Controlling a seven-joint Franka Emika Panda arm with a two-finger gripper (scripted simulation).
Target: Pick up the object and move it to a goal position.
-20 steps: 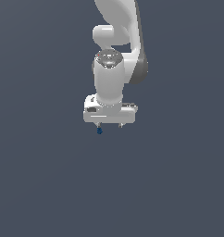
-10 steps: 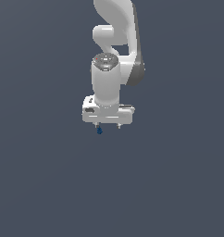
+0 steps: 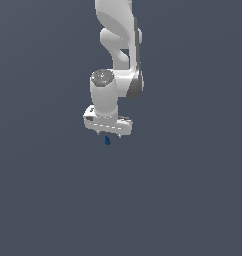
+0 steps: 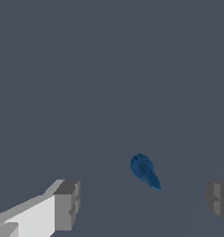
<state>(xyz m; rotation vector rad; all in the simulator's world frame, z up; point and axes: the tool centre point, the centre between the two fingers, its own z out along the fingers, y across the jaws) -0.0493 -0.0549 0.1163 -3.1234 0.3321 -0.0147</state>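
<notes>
The object point(image 3: 107, 140) is a tiny dark blue piece, just below my white gripper point(image 3: 108, 134) in the exterior view. In the wrist view the object point(image 4: 144, 171) shows as a small blue piece with a round head and a tapering tail, lying between my two grey fingertips point(image 4: 67, 204) without touching either. The jaws stand wide apart, one fingertip on each side of the object. The gripper point(image 4: 144, 201) is open and holds nothing.
A plain dark grey surface point(image 3: 183, 200) fills both views. The white arm point(image 3: 118, 45) rises above the gripper toward the top of the exterior view. No other objects show.
The gripper has shifted slightly toward the exterior view's left and a little lower over the blue object. The object has not visibly moved.
</notes>
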